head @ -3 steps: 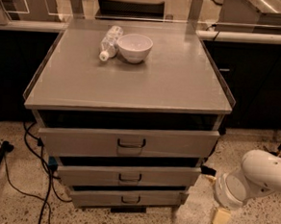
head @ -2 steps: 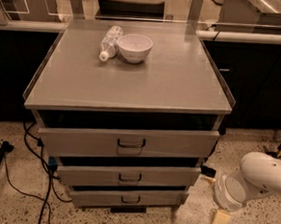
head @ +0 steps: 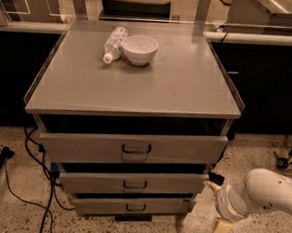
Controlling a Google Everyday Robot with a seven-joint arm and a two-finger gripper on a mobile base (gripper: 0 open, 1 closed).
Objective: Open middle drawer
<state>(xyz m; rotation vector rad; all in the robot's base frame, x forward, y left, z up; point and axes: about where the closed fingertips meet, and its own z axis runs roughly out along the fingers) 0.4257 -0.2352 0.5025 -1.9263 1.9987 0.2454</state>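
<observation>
One cabinet (head: 178, 85), three drawers (head: 84, 145), one bowl (head: 139, 49), one bottle (head: 114, 43).
Your gripper (head: 216, 209) hangs right of the middle drawer (head: 131, 181), its two fingers (head: 221, 232) spread apart.

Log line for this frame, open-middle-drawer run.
phase: pre-grasp | gripper: low, right of cabinet, off the middle drawer | drawer handle: untouched | cabinet top: white bowl, plastic bottle

middle drawer (head: 101, 181) in cabinet (head: 198, 92): 1 | other drawers (head: 83, 146): 2 | bowl (head: 139, 49) on cabinet: 1 | bottle (head: 113, 43) on cabinet: 1 | gripper (head: 216, 208) right of cabinet: 1
</observation>
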